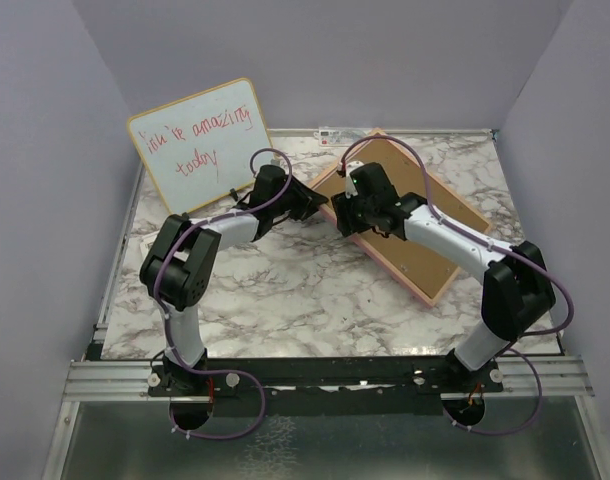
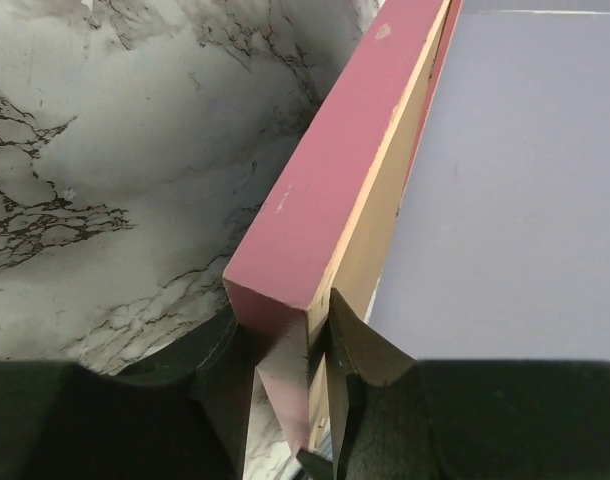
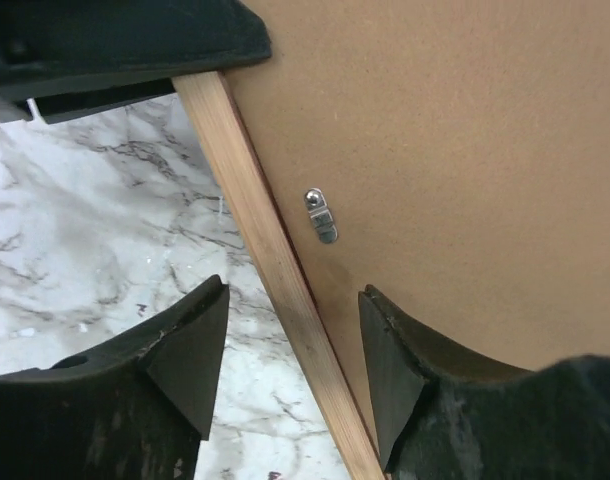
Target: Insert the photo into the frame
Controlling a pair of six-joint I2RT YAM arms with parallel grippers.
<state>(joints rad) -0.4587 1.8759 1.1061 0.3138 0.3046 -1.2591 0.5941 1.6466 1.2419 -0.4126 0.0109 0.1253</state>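
The frame lies back side up at the right middle of the marble table, its brown backing board showing inside a thin pinkish wood border. My left gripper is at the frame's left corner. In the left wrist view its fingers press both sides of the pink border, so my left gripper is shut on it. My right gripper hovers just beside it. Its jaws stand open astride the border, clear on both sides. The photo is out of view.
A yellow-edged whiteboard with red handwriting leans against the back left wall. A small metal turn clip sits on the backing board near the border. Lavender walls close in the table at back and sides.
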